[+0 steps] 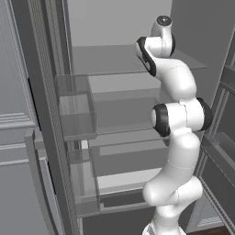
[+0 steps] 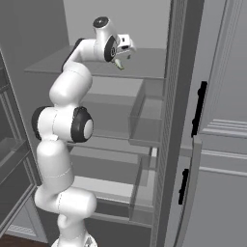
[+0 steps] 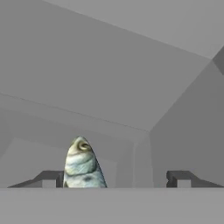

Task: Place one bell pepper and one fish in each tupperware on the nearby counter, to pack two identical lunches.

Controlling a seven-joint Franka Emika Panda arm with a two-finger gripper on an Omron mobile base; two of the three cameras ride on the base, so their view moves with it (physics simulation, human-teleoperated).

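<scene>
The white arm reaches up into an open grey refrigerator, its claw [image 2: 126,52] poised over the front part of the top shelf [image 2: 144,67]. In the hand view the two dark fingertips [image 3: 51,178] stand wide apart, and the head of the fish [image 3: 82,164] rises between them, just beside one tip and well apart from the other; whether that tip touches the fish cannot be told. In the right base view a small pale piece of the fish shows just below the claw, above the top shelf. Nothing is pinched between both tips, so the claw is spread open without a firm hold. Translucent door bins [image 1: 75,108] hang on the opened door at the left of the left base view.
</scene>
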